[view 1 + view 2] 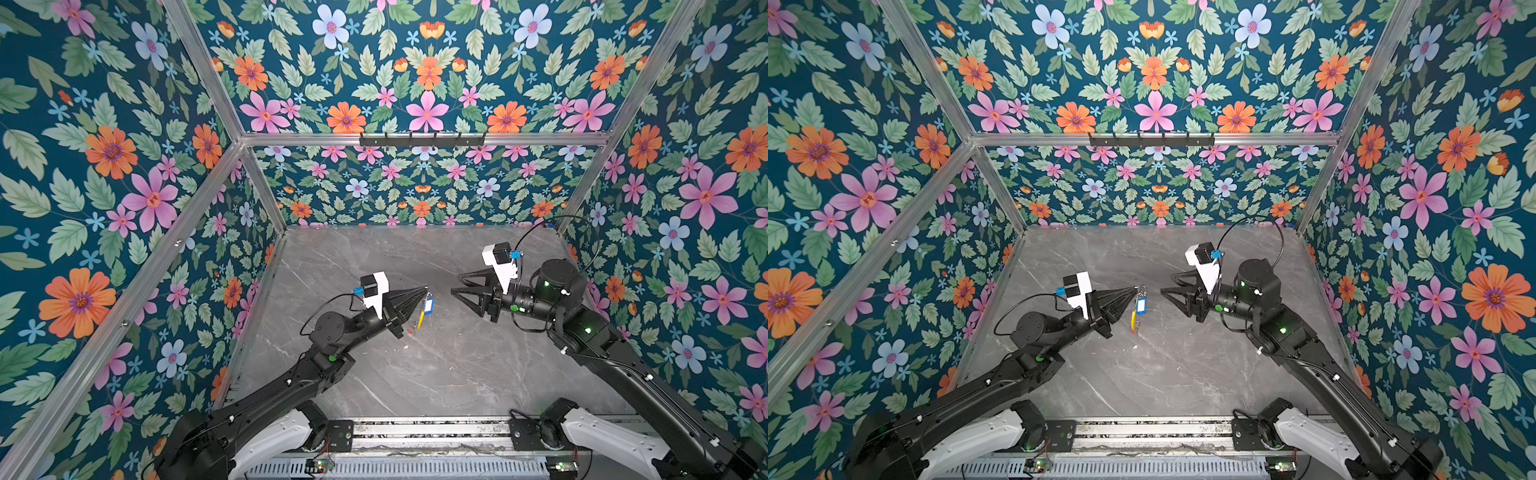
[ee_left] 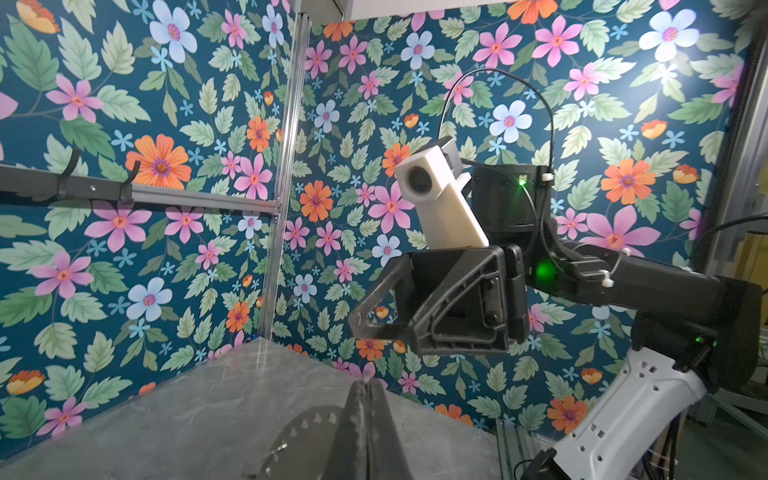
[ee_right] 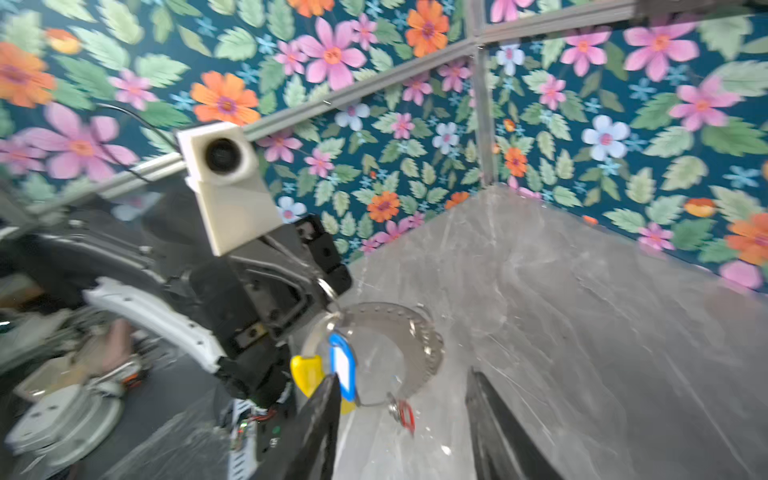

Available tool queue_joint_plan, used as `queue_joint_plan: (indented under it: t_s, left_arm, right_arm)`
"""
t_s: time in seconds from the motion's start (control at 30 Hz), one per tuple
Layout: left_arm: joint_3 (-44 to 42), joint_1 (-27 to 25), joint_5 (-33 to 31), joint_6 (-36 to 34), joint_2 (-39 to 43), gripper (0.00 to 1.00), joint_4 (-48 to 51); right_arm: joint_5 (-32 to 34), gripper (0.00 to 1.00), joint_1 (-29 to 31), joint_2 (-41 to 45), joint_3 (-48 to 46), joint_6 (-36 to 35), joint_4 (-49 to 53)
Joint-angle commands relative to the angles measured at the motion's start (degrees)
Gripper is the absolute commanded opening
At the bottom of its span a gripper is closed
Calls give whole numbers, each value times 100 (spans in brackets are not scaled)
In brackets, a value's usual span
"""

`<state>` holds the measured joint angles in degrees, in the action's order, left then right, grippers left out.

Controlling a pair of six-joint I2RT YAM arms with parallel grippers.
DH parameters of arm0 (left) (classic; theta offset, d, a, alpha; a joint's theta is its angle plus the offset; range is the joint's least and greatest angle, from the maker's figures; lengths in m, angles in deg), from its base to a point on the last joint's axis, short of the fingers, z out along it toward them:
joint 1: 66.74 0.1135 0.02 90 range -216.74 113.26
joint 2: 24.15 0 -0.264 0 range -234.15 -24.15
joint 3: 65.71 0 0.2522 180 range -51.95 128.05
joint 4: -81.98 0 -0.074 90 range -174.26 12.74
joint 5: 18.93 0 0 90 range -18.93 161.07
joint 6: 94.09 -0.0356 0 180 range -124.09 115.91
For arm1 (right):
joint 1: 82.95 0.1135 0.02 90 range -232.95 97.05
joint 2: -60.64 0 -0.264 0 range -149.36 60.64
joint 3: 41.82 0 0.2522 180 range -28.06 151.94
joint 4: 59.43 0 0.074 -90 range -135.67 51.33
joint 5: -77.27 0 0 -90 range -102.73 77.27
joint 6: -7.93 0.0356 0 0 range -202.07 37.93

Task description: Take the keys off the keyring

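Top views both show the left hand (image 1: 424, 289) clamped shut on the keyring (image 1: 1133, 320), dangling it mid-scene above the desk (image 1: 415, 374), the blue-tagged key (image 1: 1140, 305) and red-tagged key (image 3: 405, 413) seemingly still threaded, while the right hand (image 1: 456, 285) gapes empty alongside, so nothing's off yet.

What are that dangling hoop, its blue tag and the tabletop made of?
Keyring: thin silvery wire that glints, so probably metal. A glossy yellow sleeve, likely plastic, covers part of it.
Blue tag: shiny, plastic by its look, with a white, paper-like insert.
Table: grey marble-look surface with white veins and a soft sheen. I cannot tell whether it is real stone or printed laminate.
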<state>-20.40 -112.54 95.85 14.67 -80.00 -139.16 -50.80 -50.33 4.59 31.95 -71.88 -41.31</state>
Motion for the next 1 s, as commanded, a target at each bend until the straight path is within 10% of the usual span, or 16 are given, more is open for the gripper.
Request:
queue_joint_plan:
  t_s: [0.0,0.97]
  left_arm:
    - [79,19,490,162,-179,0,-840]
    - [29,254,1452,1541,-975,0,-2782]
  right_arm:
    - [-1071,50,-37,-217,156,551,-753]
    - [-2072,20,172,-784,212,1413,-1565]
